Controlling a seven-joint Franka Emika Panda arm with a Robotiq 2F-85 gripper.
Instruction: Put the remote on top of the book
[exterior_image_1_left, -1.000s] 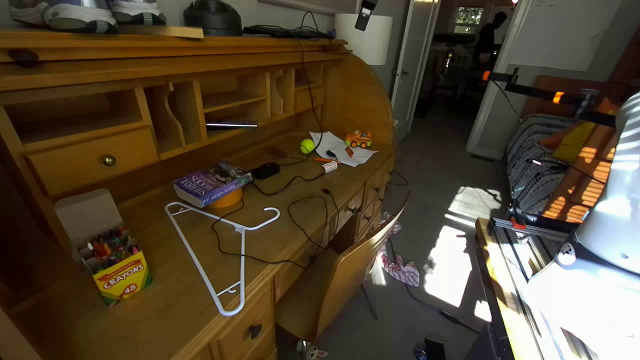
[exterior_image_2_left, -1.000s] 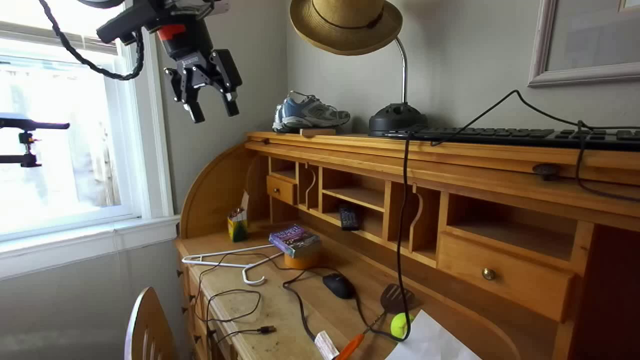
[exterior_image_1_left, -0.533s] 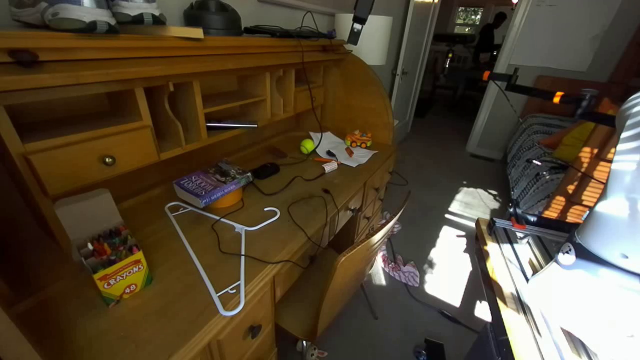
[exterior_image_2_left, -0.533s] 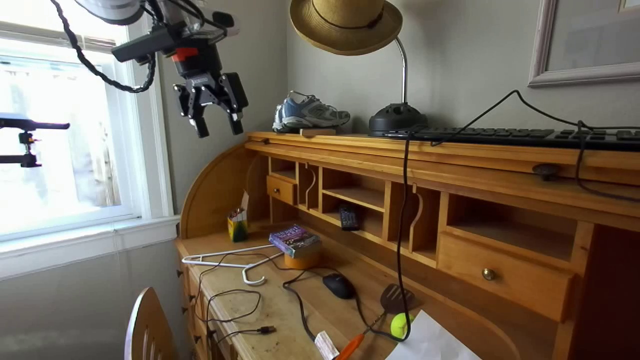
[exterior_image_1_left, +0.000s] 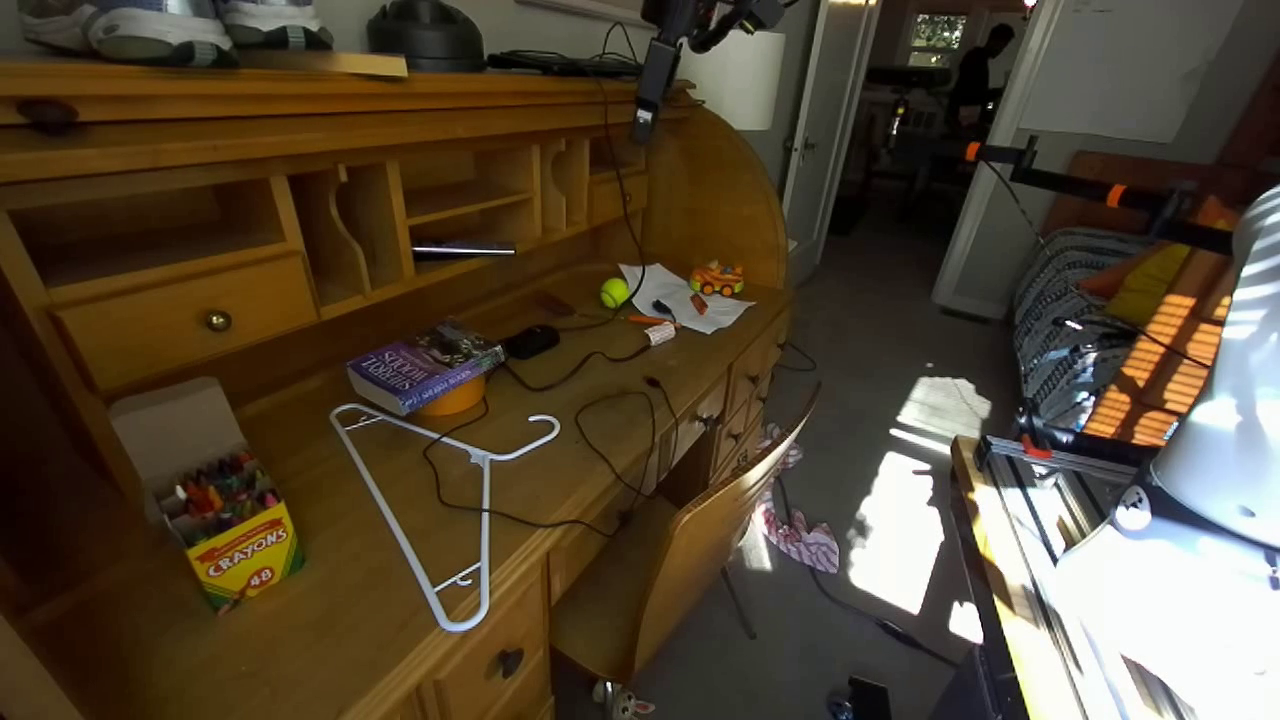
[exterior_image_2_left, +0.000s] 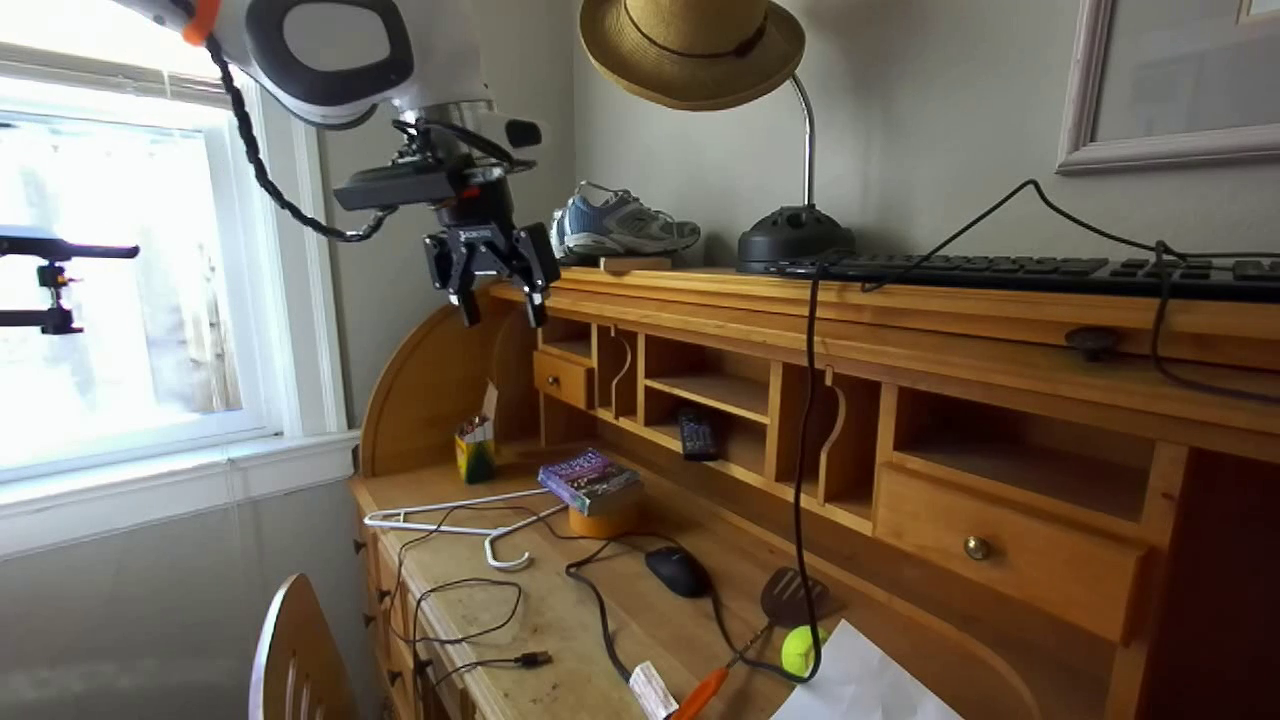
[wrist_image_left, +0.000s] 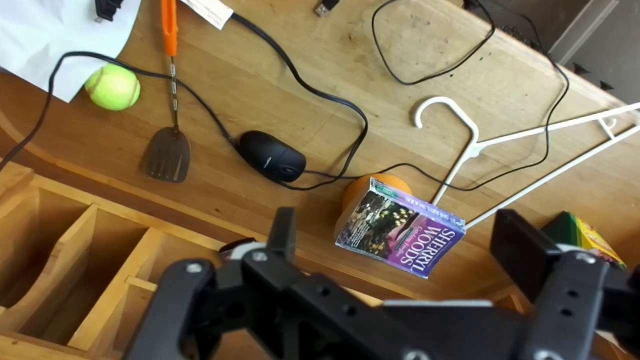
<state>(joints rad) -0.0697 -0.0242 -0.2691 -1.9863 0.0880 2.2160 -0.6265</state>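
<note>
The remote (exterior_image_2_left: 697, 435) is a slim black bar with buttons, lying in a lower cubby of the desk's shelf unit; it also shows edge-on in an exterior view (exterior_image_1_left: 463, 249). In the wrist view it cannot be made out clearly. The purple book (exterior_image_2_left: 588, 480) lies face up on a round orange object (exterior_image_2_left: 604, 519) on the desk; it also shows in an exterior view (exterior_image_1_left: 425, 365) and the wrist view (wrist_image_left: 402, 227). My gripper (exterior_image_2_left: 504, 318) is open and empty, high above the desk, pointing down. In the wrist view, the book lies below, between the spread fingers (wrist_image_left: 395, 222).
A white hanger (exterior_image_1_left: 487, 520), crayon box (exterior_image_1_left: 245, 550), black mouse (exterior_image_2_left: 678, 571), spatula (wrist_image_left: 169, 154), tennis ball (wrist_image_left: 113, 87) and cables lie on the desk. A black cable (exterior_image_2_left: 803, 430) hangs before the cubbies. Shoes (exterior_image_2_left: 625, 228) and a hat-topped lamp (exterior_image_2_left: 797, 238) stand on top.
The arm has come further into view. In the exterior views my gripper has moved down and toward the desk, staying open. The remote and the book have not moved.
</note>
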